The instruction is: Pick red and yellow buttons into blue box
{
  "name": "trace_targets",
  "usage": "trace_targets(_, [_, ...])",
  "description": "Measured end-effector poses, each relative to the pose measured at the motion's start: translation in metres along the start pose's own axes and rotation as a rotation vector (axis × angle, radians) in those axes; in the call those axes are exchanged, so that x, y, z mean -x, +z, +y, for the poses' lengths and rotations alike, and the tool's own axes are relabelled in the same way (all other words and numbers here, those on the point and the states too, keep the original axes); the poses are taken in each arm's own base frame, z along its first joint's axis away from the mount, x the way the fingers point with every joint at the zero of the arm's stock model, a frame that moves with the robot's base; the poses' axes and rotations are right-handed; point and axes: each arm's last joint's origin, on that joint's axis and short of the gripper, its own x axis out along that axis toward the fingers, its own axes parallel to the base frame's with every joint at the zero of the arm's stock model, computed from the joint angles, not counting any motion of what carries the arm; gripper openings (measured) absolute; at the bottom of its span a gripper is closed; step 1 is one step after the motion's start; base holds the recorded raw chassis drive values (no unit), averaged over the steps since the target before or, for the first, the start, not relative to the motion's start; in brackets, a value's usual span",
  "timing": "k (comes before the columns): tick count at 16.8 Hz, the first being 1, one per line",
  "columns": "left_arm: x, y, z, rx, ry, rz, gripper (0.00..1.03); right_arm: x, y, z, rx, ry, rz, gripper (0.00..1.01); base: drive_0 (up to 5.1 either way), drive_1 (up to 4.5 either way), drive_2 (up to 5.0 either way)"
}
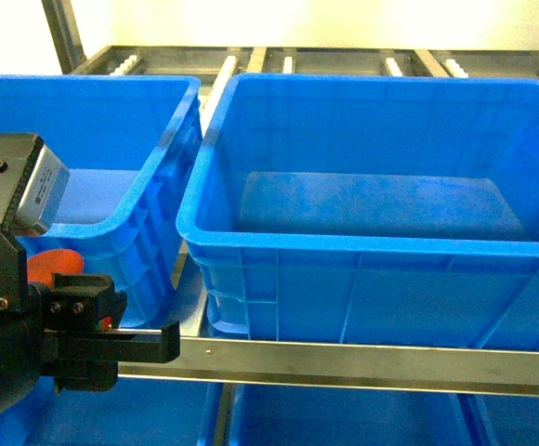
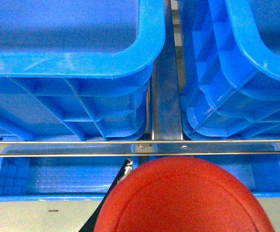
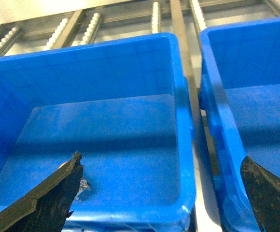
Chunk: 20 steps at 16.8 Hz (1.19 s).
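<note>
The red button (image 2: pixel 183 195) is pinched in my left end effector (image 1: pixel 111 321), its cap filling the bottom of the left wrist view, so I hold it cap-up toward that camera, likely to carry it clear of the rail (image 1: pixel 344 358) before dropping it into a box. It hangs in front of the shelf, just outside the left box (image 1: pixel 111 139) and below its rim, near the gap between that box and the big box (image 1: pixel 372 214). The head view shows only a sliver of red beside the dark fingers, yet it places the arm against both boxes; the left wrist view shows the cap plainly, plus a lower tray (image 2: pixel 48 176) under the rail that the head view barely catches. My right end effector (image 3: pixel 164 193) is spread wide, its fingers (image 3: pixel 53 193) framing a box (image 3: pixel 106 121) from above, empty-handed. Only that right wrist view shows a small clear-looking object (image 3: pixel 83 188) on the box floor; I cannot tell what it is. I see no yellow button anywhere.
</note>
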Motion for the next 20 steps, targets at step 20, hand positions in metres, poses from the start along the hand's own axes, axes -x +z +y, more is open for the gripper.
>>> trace_targets(20, [-0.053, 0.102, -0.042, -0.079, -0.220, -0.153, 0.25, 0.043, -0.020, 0.007, -0.035, -0.070, -0.040, 0.98, 0.0, 0.00, 0.0])
